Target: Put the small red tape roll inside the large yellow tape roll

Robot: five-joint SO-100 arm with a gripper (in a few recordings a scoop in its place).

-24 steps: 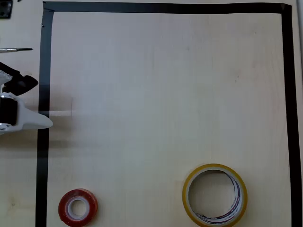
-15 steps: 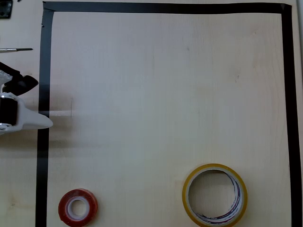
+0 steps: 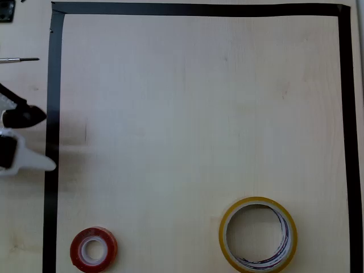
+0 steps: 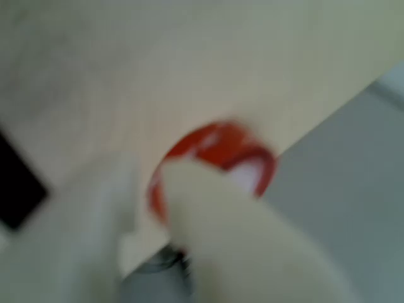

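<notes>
Overhead view alone shows the large yellow tape roll [image 3: 258, 233]; my end effector [image 3: 35, 139] stands shut, left-cut; wrist view blurs the small red tape roll [image 4: 218, 151].

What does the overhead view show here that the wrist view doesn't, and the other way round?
Overhead alone: the large yellow tape roll and most of the black tape border framing the table, with the gripper at the left edge. Wrist alone: a blurred close-up past the fingers. Both share the small red tape roll on the table.

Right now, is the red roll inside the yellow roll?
No. In the overhead view the small red tape roll lies apart from the large yellow tape roll.
</notes>
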